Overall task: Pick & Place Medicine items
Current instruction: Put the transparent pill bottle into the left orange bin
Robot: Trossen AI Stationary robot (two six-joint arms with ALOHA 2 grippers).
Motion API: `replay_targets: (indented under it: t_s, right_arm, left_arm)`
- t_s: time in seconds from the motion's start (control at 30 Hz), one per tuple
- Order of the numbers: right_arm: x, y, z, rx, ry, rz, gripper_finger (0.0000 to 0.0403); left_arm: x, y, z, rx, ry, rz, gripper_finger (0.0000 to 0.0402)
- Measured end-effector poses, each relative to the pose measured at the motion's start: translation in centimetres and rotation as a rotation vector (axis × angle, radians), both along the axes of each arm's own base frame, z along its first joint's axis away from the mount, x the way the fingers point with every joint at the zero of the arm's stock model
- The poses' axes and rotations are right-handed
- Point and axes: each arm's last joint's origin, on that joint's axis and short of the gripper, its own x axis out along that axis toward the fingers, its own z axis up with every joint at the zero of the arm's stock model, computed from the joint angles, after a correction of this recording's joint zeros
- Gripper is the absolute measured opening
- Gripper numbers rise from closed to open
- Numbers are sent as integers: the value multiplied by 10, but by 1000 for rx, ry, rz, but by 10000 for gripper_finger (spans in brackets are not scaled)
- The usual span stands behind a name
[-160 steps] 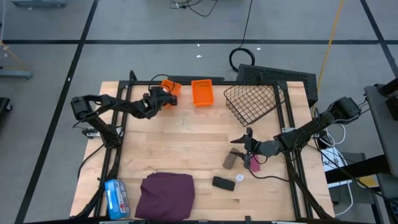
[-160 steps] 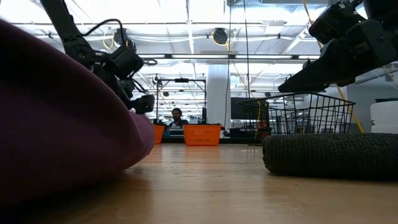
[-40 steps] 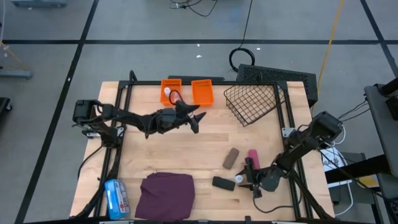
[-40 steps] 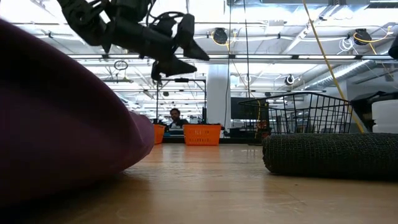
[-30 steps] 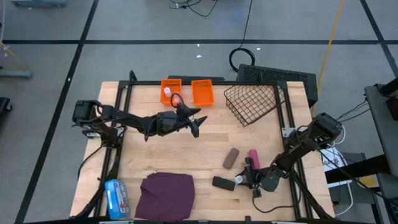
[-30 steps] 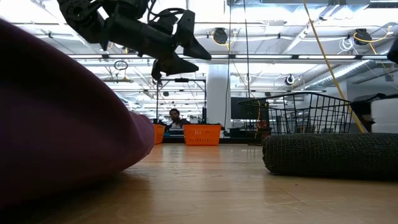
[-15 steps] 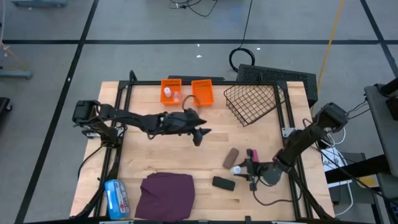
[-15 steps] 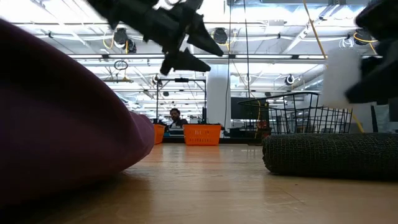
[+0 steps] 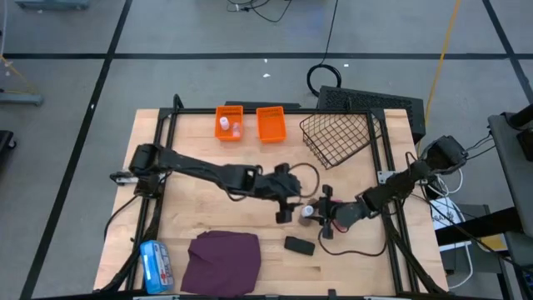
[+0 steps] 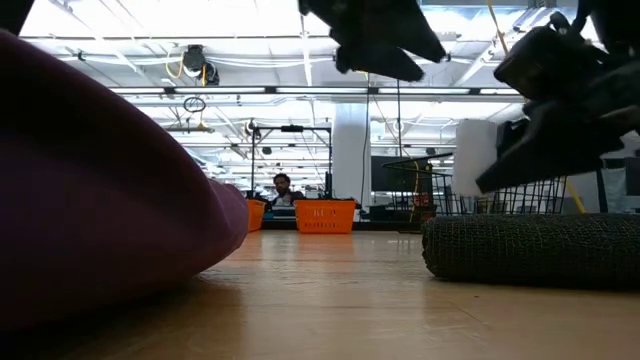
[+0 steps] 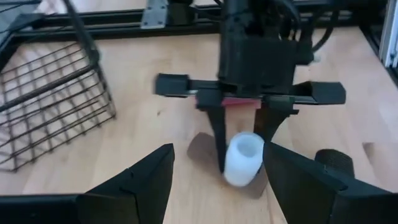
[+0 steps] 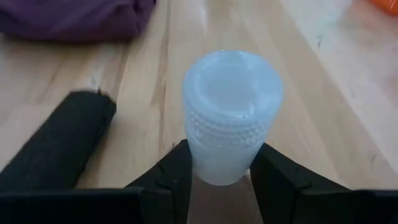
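Wooden table carries the work, set on a grey taped floor. Ordered by size:

1. Purple cloth lies at the table's 7 o'clock edge, untouched.
2. Wire basket stands at 1 o'clock.
3. Left arm reaches from 9 o'clock across to the centre. Its left end effector hangs with fingers spread apart and nothing between them, directly facing the bottle. Half a second ago it was short of centre; it has closed in.
4. Right arm enters from 3 o'clock. Its right end effector is clamped on a white bottle, held clear of the table; a second ago this bottle sat on the wood by the black oblong.
5. Two orange bins at 12 o'clock; the left one holds two small bottles.
6. Black oblong rests at 5 o'clock, just below the held bottle.
7. Grey-brown oblong lies just under the held bottle.

Assessment: the bottle is lifted and presented between the arms; a handover toward the left arm, which serves the bins, appears likely. Oblongs remain unplaced.
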Motion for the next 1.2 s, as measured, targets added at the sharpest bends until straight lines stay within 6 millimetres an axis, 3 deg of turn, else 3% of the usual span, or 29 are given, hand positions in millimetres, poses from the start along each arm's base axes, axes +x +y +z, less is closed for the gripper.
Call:
replay_targets:
  t_s: [0.27, 0.8, 1.2]
  right_arm:
    - [5, -5, 4, -40, -42, 5, 122]
    - [7, -8, 4, -42, -44, -8, 122]
    - [8, -8, 8, -50, -80, 3, 122]
  left_arm:
    - [14, -5, -34, -10, 65, 1, 255]
    - [21, -9, -46, -53, 57, -4, 255]
    - [23, -9, -40, -77, 6, -7, 255]
